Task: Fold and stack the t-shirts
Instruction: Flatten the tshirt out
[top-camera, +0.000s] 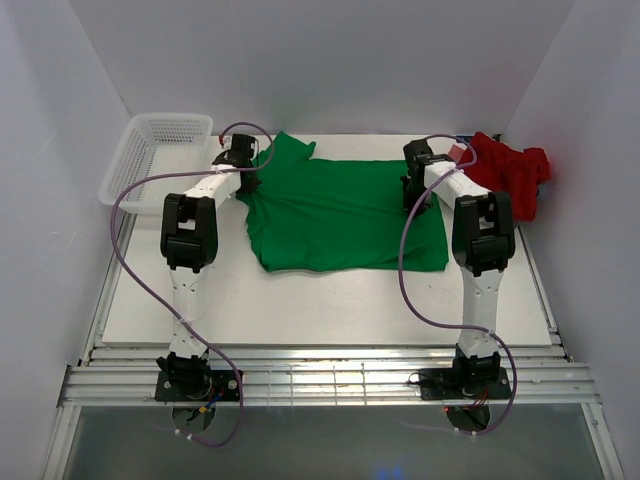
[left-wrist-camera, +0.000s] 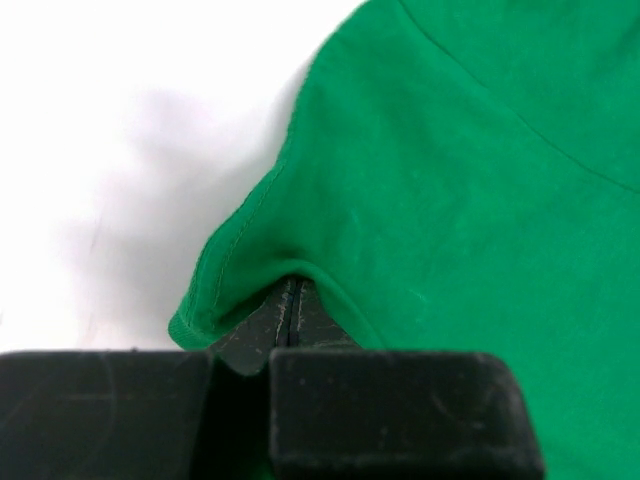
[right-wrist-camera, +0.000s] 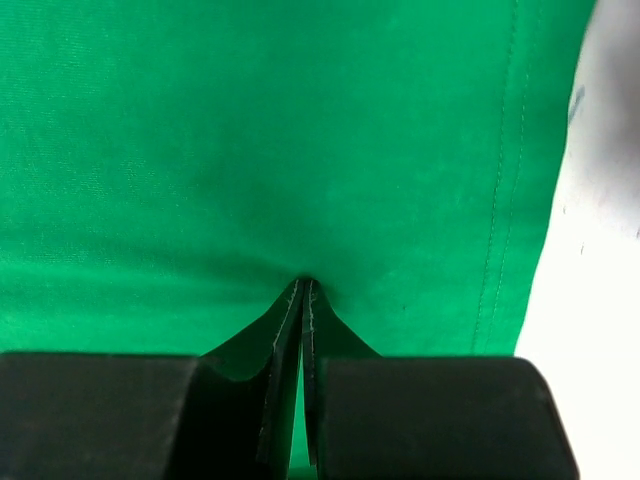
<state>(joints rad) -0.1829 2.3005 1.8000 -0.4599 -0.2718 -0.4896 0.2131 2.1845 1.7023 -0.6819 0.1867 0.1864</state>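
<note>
The green t-shirt lies flat mid-tabletop, long axis left to right. The left hand is clenched on its left edge, the right hand just inside its right hem; most cloth lies nearer than both. The red t-shirt sits crumpled far right

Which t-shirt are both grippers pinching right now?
The green t-shirt, spread out mid-table; the red t-shirt lies bunched at the far right corner, ungripped.

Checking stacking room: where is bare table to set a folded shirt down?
Widest: the table strip between the green t-shirt and the arm bases. Narrower: between basket and that shirt, under the left arm. Crowded: far right corner, red t-shirt.
</note>
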